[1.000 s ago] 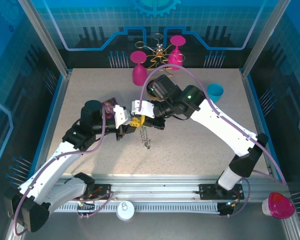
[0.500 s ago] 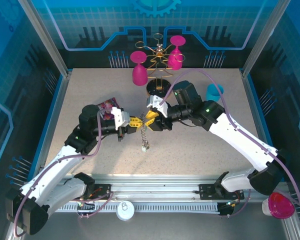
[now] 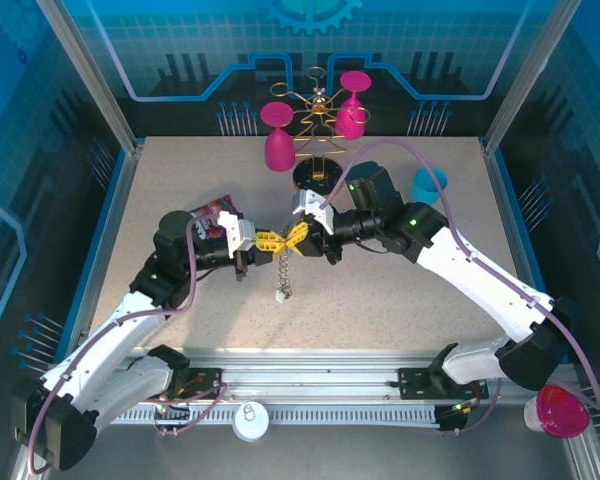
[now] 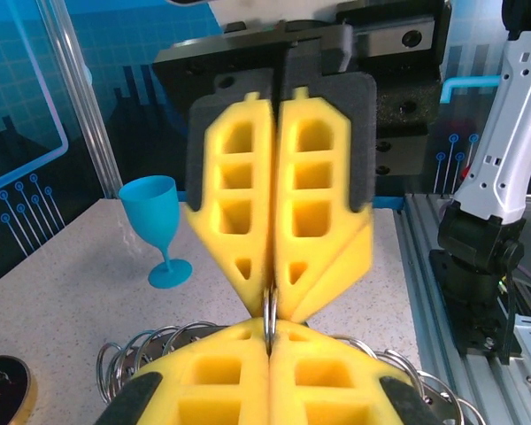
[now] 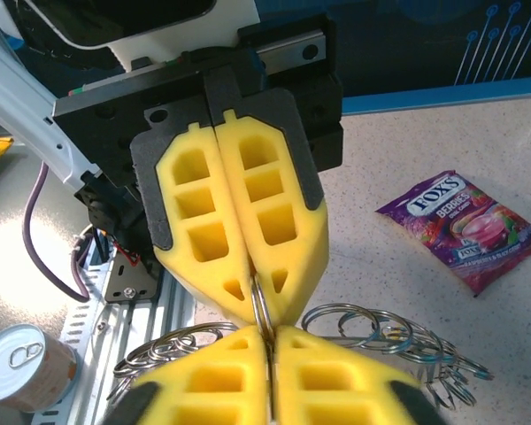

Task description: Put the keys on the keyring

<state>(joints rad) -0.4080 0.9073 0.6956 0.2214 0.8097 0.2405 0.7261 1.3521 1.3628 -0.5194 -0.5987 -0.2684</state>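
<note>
"Above the middle of the counter (image 3: pixel 360 300), your left tool (image 3: pixel 268 241) and right tool (image 3: pixel 298 236) meet tip to tip. What sits between them?"

"Both of your tools are clenched on the same thin metal keyring (image 4: pixel 269 317), its edge nipped between the yellow fingers (image 4: pixel 261 177) of each."

"And below that pinch?"

"A string of linked rings (image 3: pixel 282 270) hangs toward the counter, with a small pale piece (image 3: pixel 280 296) at its lower end, too small to name. Whether that end touches the counter, you cannot tell. Your candy packet (image 5: pixel 465 226) lies flat beside the left arm, and the blue wine glass (image 3: pixel 429 183) stands upright well apart, toward the right edge."
</note>
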